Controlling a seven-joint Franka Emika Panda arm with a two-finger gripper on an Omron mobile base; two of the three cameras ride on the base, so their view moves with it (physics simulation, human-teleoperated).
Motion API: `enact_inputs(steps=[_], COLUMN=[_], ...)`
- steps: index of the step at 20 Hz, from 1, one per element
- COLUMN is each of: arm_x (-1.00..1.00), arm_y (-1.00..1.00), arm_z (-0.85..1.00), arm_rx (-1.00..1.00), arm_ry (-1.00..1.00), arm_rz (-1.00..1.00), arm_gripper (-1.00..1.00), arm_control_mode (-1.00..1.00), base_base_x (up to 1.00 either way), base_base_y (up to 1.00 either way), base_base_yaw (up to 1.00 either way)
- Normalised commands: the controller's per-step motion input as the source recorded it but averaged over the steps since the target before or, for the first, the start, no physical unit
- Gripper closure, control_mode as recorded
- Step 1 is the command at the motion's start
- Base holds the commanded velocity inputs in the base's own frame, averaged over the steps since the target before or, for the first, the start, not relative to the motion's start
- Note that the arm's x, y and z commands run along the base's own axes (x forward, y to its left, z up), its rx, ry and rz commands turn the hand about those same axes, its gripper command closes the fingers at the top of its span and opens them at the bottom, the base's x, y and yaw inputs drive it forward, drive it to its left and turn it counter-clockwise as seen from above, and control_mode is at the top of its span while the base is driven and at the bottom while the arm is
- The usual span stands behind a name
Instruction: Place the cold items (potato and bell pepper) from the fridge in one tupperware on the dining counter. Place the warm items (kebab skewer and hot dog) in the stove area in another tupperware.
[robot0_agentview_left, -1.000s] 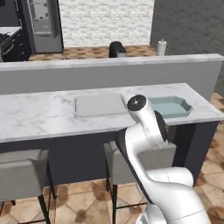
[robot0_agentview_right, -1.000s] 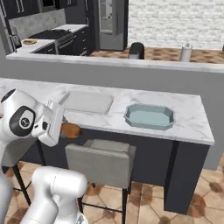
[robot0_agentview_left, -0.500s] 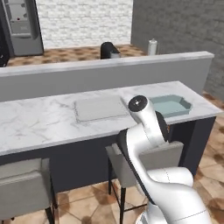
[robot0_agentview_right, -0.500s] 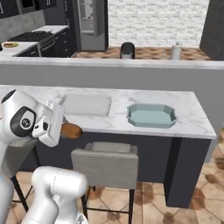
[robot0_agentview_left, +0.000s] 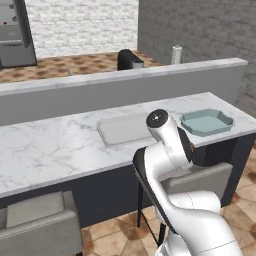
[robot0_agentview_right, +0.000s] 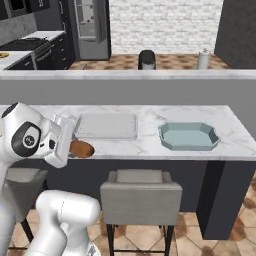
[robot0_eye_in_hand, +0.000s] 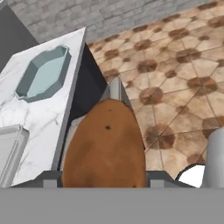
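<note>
Hand (robot0_eye_in_hand: 104, 186): closed on the potato (robot0_eye_in_hand: 104, 146), which sits between the two fingers and covers the lower middle of the hand view. The finger tips are largely hidden behind it.

Hand view. Beyond the potato lies the white marble bench (robot0_eye_in_hand: 35, 113). On it the teal octagonal tupperware (robot0_eye_in_hand: 43, 73) stands near the bench's end. The corner of the flat whitish tupperware tray (robot0_eye_in_hand: 9, 148) shows at the left edge, well apart from the teal one. A grey stool (robot0_eye_in_hand: 114, 89) stands below the bench edge, over the patterned tile floor (robot0_eye_in_hand: 183, 65).

Left base view. The robot arm (robot0_agentview_left: 172, 165) rises in front of the bench (robot0_agentview_left: 50, 150). The flat tray (robot0_agentview_left: 125, 127) lies on the bench just behind the arm's upper joint. The teal tupperware (robot0_agentview_left: 206, 121) lies to the tray's right, near the bench's end. Both containers hold nothing. The fridge (robot0_agentview_left: 15, 32) stands far behind the bench's grey back ledge.

Right base view. The potato (robot0_agentview_right: 81, 148) is held at the bench's front edge (robot0_agentview_right: 150, 152), just below the tray's (robot0_agentview_right: 106, 125) near left corner. The teal tupperware (robot0_agentview_right: 189, 135) lies to the tray's right. The fridge (robot0_agentview_right: 91, 27) stands behind the bench
</note>
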Motion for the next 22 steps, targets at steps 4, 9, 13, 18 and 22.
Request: enact_inputs(steps=[4,9,13,18,22], arm_x=[0.26,0.66,0.86,1.00,0.84], arm_y=[0.19,0.14,-0.03,-0.19,-0.23], arm_z=[0.00,0.07,0.10,0.04,0.00], arm_rx=[0.00,0.00,0.06,0.13,0.14], arm_ry=[0.00,0.00,0.00,0.00,0.00], arm_rz=[-0.08,-0.09,0.01,0.06,0.14], arm_gripper=[1.00,1.00,1.00,1.00,1.00], arm_control_mode=[-1.00,-1.00,-1.00,-1.00,-1.00], base_base_x=[0.23,0.00,0.00,0.00,0.00], base_base_y=[0.21,0.00,0.00,0.00,0.00], base_base_yaw=[-0.09,0.00,0.00,0.00,0.00])
